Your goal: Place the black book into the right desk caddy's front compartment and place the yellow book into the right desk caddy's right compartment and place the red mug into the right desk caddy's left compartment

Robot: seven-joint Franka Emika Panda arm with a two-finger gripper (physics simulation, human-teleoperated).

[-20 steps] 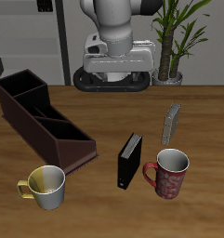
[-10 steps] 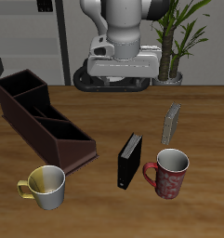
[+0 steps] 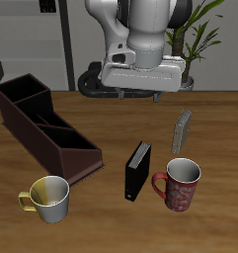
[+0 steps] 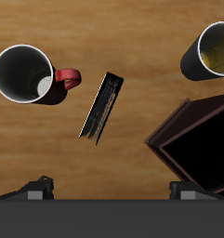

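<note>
The black book (image 3: pixel 138 170) stands upright on its edge near the middle of the table, and the wrist view shows it from above (image 4: pixel 102 106). Beside it, nearer the front edge, stands the red mug (image 3: pixel 179 185) (image 4: pixel 30 74). The yellow book (image 3: pixel 182 131), grey-tan, stands upright farther back and only a corner of it shows in the wrist view. The right desk caddy (image 3: pixel 41 126) (image 4: pixel 197 144) lies diagonally, with all its compartments empty. My gripper (image 3: pixel 137 95) (image 4: pixel 115 188) hangs high above the table behind the black book. It is open and holds nothing.
A cream mug with a yellow handle (image 3: pixel 49 198) (image 4: pixel 211 51) stands by the caddy's low end near the front edge. A potted plant (image 3: pixel 185 44) stands at the back, behind the yellow book.
The gripper has shifted sideways towards the books' side and come a little lower and forward. Nothing on the table has moved.
</note>
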